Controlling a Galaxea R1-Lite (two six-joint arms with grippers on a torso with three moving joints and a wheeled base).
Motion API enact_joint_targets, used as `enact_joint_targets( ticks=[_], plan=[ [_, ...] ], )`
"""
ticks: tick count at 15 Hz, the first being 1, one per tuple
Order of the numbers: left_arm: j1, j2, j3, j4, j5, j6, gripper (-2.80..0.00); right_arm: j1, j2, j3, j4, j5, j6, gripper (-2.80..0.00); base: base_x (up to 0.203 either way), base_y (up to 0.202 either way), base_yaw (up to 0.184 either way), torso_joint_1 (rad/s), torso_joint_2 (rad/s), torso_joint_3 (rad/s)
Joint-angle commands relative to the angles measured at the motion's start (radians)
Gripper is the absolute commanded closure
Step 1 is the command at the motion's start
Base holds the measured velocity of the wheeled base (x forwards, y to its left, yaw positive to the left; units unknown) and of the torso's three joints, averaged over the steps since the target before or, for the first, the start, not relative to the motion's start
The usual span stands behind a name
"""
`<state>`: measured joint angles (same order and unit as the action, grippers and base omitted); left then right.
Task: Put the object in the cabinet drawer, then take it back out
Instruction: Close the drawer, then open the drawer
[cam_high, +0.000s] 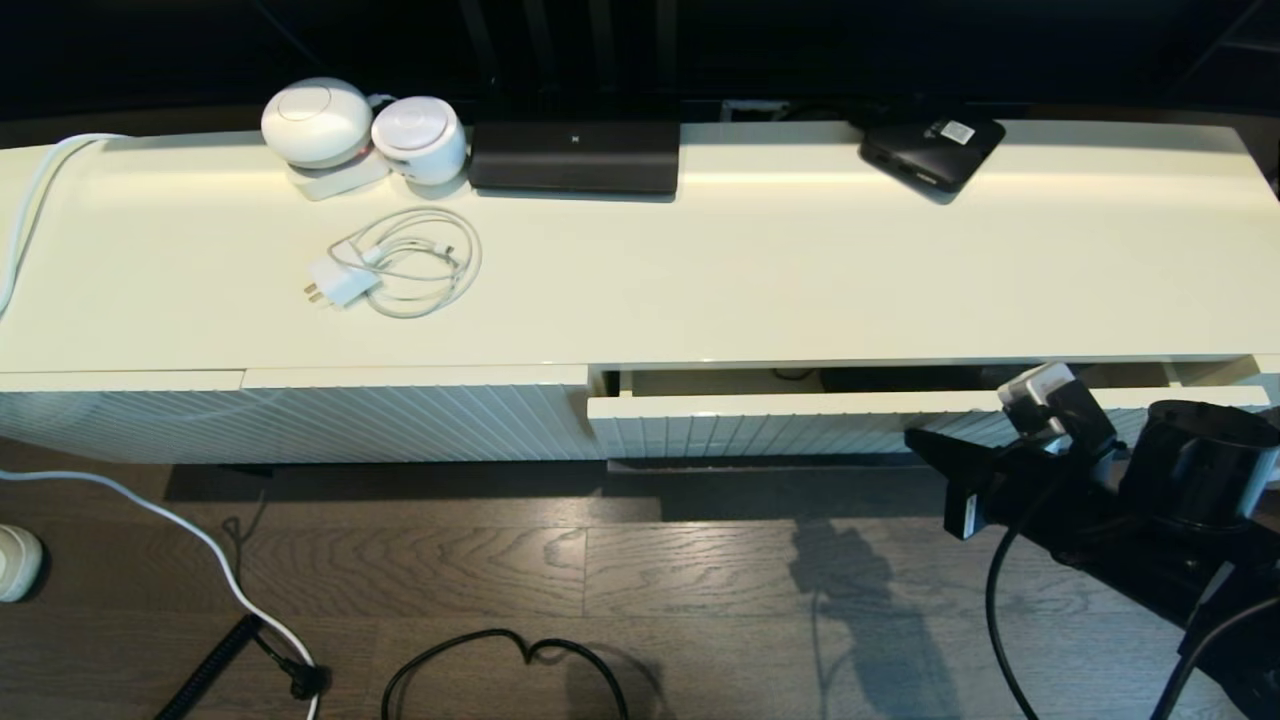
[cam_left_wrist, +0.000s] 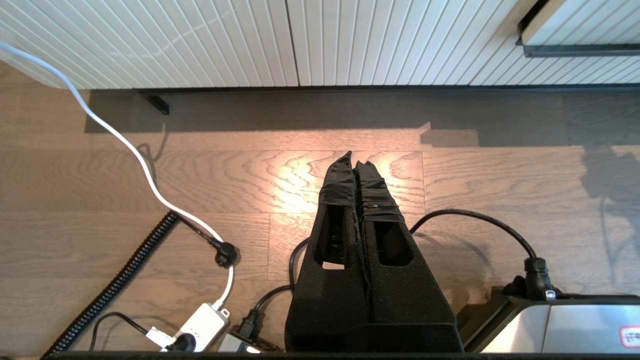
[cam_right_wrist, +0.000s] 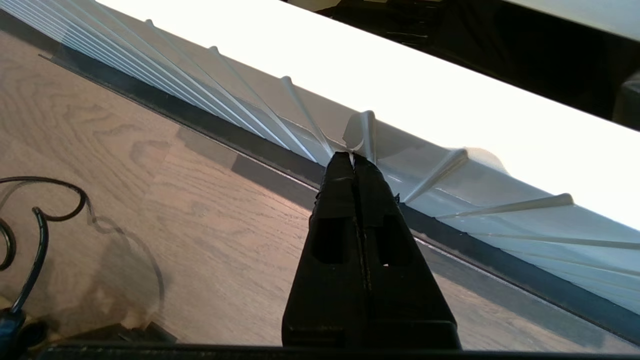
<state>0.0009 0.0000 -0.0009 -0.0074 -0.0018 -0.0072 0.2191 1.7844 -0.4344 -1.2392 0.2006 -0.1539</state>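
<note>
Pressing its two black fingers flat together with nothing between them, the right gripper (cam_right_wrist: 354, 159) has its tips right at the ribbed front of the cabinet drawer (cam_right_wrist: 450, 165); whether they touch the ribs cannot be told. In the head view this gripper (cam_high: 925, 440) sits at about four o'clock, low against the same drawer front (cam_high: 800, 430), with its arm and cabling running back toward the five o'clock corner.

The drawer stands slightly pulled out from the cabinet, showing a narrow slot of its interior along the top edge (cam_high: 720, 382). Inside that slot a dark shape (cam_high: 900, 379) lies near the middle right, most likely the umbrella, though too little shows to be sure. In the right wrist view the same opening appears as a dark band (cam_right_wrist: 475, 40) above the bright drawer edge.

The left gripper (cam_left_wrist: 356, 157) hangs over the wooden floor (cam_left_wrist: 475, 175), its fingers likewise closed on each other and empty, well apart from the ribbed cream panel (cam_left_wrist: 200, 40) ahead of it.

On the cabinet top (cam_high: 800, 270), at eleven o'clock, stand two white round devices (cam_high: 360, 130), with a coiled white charger cable (cam_high: 400, 262) just in front of them. A black rectangular device (cam_high: 575, 157) sits at twelve o'clock, and a flat black box with a white sticker (cam_high: 930, 148) at one o'clock. A white cable (cam_high: 190, 530) and black cords (cam_high: 500, 650) trail on the floor at seven o'clock.
</note>
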Motion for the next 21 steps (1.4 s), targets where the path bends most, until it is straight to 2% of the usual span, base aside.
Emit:
enact_joint_targets(
  ticks=[1, 7, 12, 16, 19, 21],
  plan=[
    [0.0, 0.0, 0.0, 0.0, 0.0, 0.0, 0.0, -0.001, 0.015, -0.014, -0.021, 0.0, -0.001, 0.0, 0.0, 0.0, 0.0, 0.0, 0.0, 0.0],
    [0.0, 0.0, -0.001, 0.0, 0.0, 0.0, 0.0, -0.006, 0.059, -0.088, -0.054, 0.001, -0.008, 0.0, 0.0, 0.0, 0.0, 0.0, 0.0, 0.0],
    [0.0, 0.0, 0.0, 0.0, 0.0, 0.0, 0.0, -0.004, 0.076, -0.096, -0.056, 0.0, -0.013, 0.0, 0.0, 0.0, 0.0, 0.0, 0.0, 0.0],
    [-0.001, 0.0, 0.001, 0.0, 0.0, 0.0, 0.0, -0.006, -0.066, -0.021, -0.025, 0.0, -0.008, 0.0, 0.0, 0.0, 0.0, 0.0, 0.0, 0.0],
    [0.0, 0.0, 0.0, 0.0, 0.0, 0.0, 0.0, -0.04, -0.276, -0.004, 0.204, -0.003, -0.003, 0.0, 0.0, 0.0, 0.0, 0.0, 0.0, 0.0],
    [0.0, 0.0, 0.001, 0.0, 0.0, 0.0, 0.0, -0.057, -0.441, -0.014, 0.465, -0.008, -0.002, 0.0, 0.0, 0.0, 0.0, 0.0, 0.0, 0.0]
  ],
)
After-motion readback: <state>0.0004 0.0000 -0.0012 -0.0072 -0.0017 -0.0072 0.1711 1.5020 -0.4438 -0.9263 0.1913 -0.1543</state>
